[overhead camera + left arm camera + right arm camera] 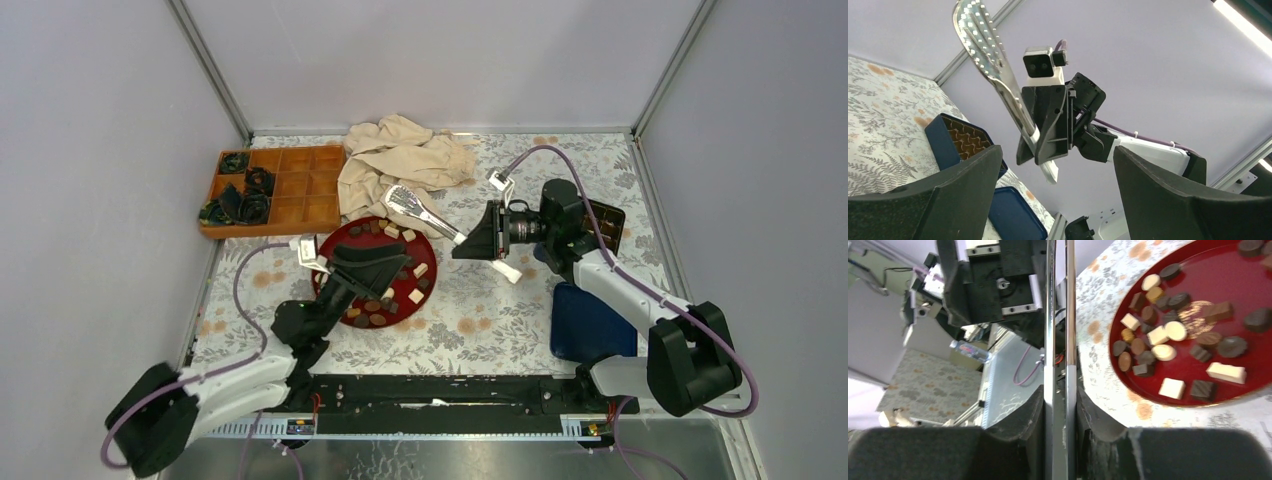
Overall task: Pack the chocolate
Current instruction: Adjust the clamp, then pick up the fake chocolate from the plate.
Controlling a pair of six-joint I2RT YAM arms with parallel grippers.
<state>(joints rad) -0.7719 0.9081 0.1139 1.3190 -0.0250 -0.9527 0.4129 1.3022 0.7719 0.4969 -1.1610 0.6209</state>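
Plate [1208, 265] dark red; chocolate [1173, 331] dark brown, tan, cream; tablecloth [480, 320] pale floral (orange blooms); cloth [400, 160] beige; tongs [415, 207] silver.

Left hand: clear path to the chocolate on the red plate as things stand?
Probably yes: left hand hangs open directly above the chocolate, nothing between. The tongs in the right hand sit by the far rim of the plate.
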